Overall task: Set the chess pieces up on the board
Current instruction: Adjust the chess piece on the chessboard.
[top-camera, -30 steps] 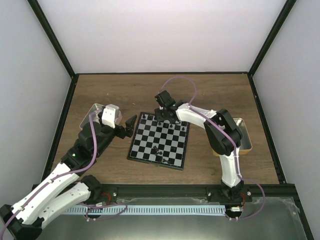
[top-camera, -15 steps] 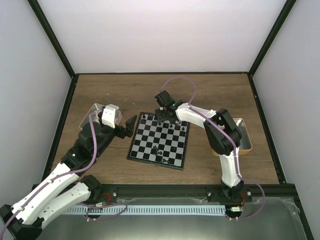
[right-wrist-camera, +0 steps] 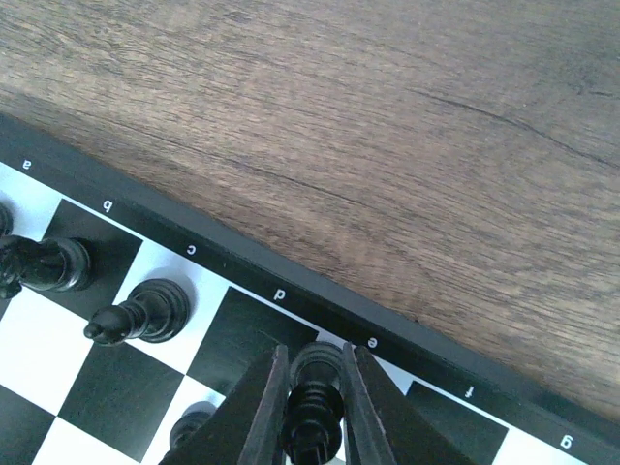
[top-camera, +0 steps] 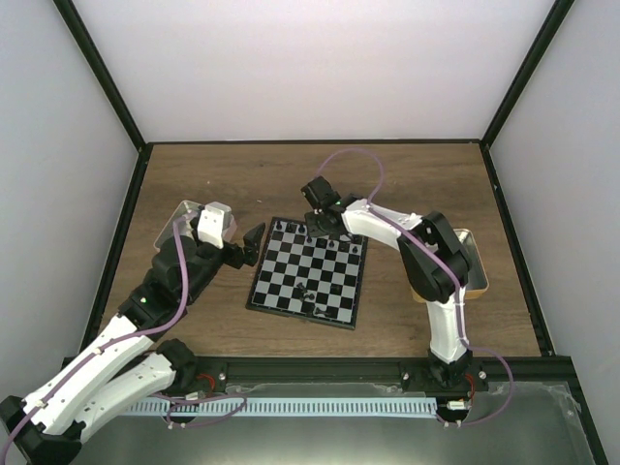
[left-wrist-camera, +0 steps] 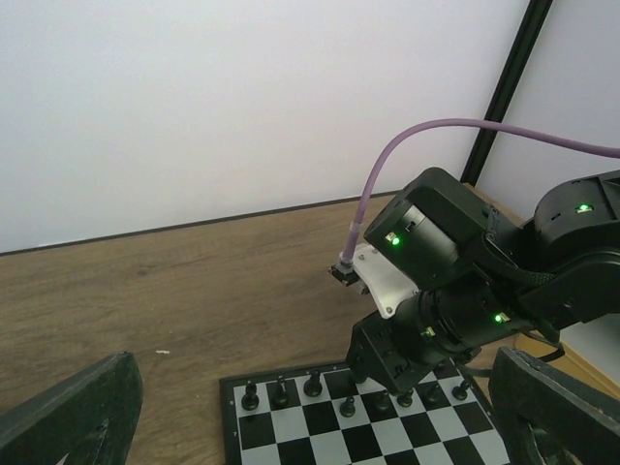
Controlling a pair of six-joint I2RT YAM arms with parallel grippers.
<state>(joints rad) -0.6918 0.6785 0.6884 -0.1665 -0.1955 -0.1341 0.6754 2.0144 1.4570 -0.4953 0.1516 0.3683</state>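
At the board's [top-camera: 308, 273] far rank, the right gripper [right-wrist-camera: 315, 353] clamps narrowly on one upright black piece [right-wrist-camera: 312, 407] beside rim mark e. The left gripper [top-camera: 254, 240] hangs spread wide, off the left edge.

A brown wood-grain tabletop [top-camera: 213, 184] filled the floor of the cell, enclosed by plain white walls [top-camera: 310, 68] with black frame posts [top-camera: 105, 76] in the far corners. A silvery rectangular metal tin [top-camera: 176, 217] lay near the table's left edge, partly hidden. A tan-rimmed rectangular metal tin [top-camera: 479, 267] lay well apart from it near the right edge, also partly hidden.
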